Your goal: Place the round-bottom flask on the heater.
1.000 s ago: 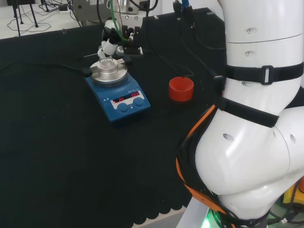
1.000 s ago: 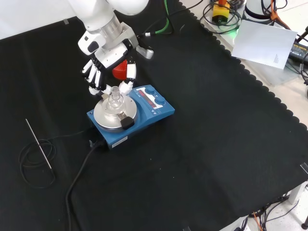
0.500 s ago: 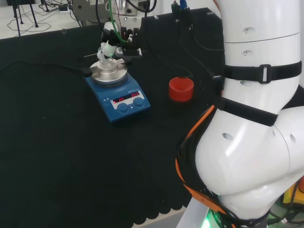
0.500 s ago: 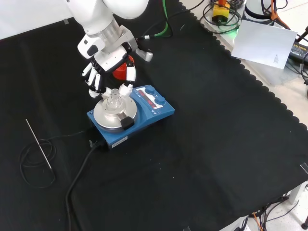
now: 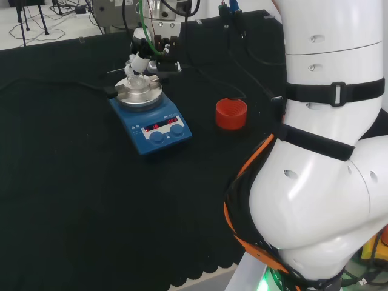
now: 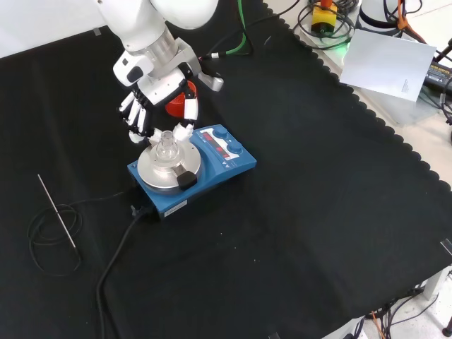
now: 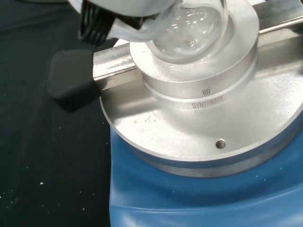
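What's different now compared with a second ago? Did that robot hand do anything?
The hand shifted a little with the round-bottom flask, down and left in the front view; its fingers still hold the flask by the neck. The flask is not yet seated on the heater, and the red ring did not move.

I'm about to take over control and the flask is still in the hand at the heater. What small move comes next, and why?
Probably keep hold, shift the flask slightly to centre it and lower it into the recess. The flask is off-centre on the metal block on the heater, and the wrist view shows its round bottom over the rim, not seated in the recess. The fingers still grip the neck, so seat the flask before letting go and rising to avoid tipping it.
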Controlling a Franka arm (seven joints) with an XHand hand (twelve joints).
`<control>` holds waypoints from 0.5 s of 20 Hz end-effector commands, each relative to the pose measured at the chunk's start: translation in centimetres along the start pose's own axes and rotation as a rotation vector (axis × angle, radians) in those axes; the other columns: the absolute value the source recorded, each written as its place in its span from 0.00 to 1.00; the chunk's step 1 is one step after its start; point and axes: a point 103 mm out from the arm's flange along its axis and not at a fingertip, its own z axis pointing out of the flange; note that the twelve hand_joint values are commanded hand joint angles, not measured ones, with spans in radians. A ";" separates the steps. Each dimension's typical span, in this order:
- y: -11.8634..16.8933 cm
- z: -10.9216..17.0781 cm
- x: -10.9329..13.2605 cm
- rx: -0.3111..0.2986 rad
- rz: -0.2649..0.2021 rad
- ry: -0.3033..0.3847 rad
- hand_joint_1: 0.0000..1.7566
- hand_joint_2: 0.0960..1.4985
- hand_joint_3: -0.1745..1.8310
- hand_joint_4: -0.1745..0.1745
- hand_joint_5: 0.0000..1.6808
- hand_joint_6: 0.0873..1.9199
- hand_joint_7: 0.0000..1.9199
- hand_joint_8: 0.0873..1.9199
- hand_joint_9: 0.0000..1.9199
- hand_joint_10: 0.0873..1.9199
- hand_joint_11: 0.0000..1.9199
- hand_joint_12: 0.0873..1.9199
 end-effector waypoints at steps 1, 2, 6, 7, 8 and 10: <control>-0.1 0.1 -0.4 -0.001 0.007 0.030 0.61 0.52 0.42 0.50 0.55 0.64 0.22 0.33 0.31 0.32 0.10 0.68; -0.1 0.1 -0.4 -0.006 0.007 0.029 0.60 0.56 0.37 0.56 0.55 0.62 0.21 0.34 0.30 0.33 0.10 0.69; -0.3 -0.2 -0.5 -0.002 0.010 0.016 0.57 0.43 0.46 0.28 0.42 0.51 0.18 0.34 0.27 0.35 0.08 0.69; -0.3 -0.3 -0.4 0.000 0.009 0.011 0.57 0.41 0.47 0.28 0.39 0.50 0.18 0.35 0.26 0.35 0.07 0.69; -0.4 -0.4 -0.4 0.002 0.007 0.009 0.56 0.39 0.48 0.29 0.36 0.49 0.17 0.35 0.26 0.35 0.07 0.69; -0.5 -0.5 -0.4 0.005 0.004 0.008 0.56 0.37 0.49 0.31 0.30 0.44 0.15 0.35 0.24 0.35 0.06 0.69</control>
